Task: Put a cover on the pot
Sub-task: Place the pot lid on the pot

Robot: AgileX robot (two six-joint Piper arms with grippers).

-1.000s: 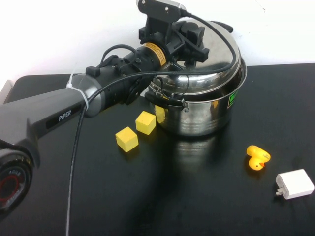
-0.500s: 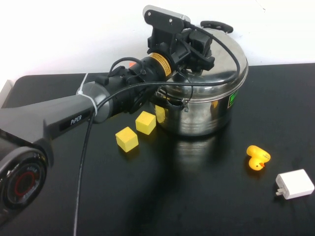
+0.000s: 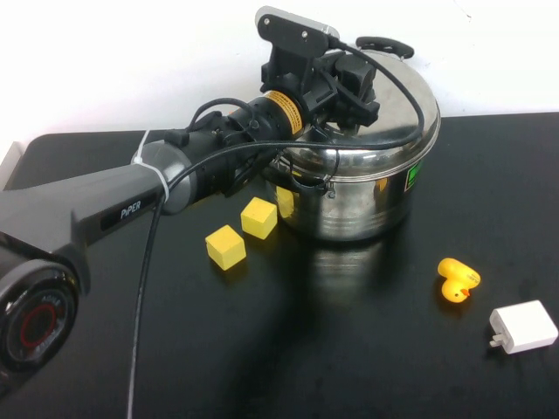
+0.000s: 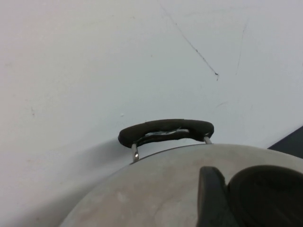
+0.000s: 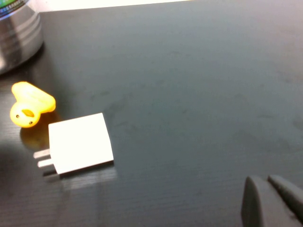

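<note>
**Left end effector on top of the pot, lid nearly level beneath it**

We take the pot (image 3: 358,196) as our landmark: it stands toward the far side of the black counter (image 3: 349,349), close to the white wall.

Starting at the robot's left of the pot, we see two yellow blocks (image 3: 243,230) lying near its base on the counter. The left arm reaches in over them from that side, and the left end effector (image 3: 349,83) sits directly above the pot, over the middle of the domed lid (image 3: 402,113). In the left wrist view a dark finger (image 4: 210,198) lies right beside the lid's black knob (image 4: 265,194), but we cannot tell whether it is clamped on the knob or loose of it. The lid appears to rest on or just above the pot's rim, tipped slightly. The pot's far handle (image 4: 165,132) shows beyond the dome, so the handle axis runs roughly toward and away from us.

We judge that the coming move turns on this vertical relation: the pot lies straight below the left end effector, so what is left is to settle the lid flat and let go.

To the right of the pot, nearer us, lie a yellow duck (image 3: 457,279) and a white charger (image 3: 522,326). The right end effector (image 5: 272,201) hovers low over the counter beside the charger, well apart from the pot, its fingers together and holding nothing.
</note>
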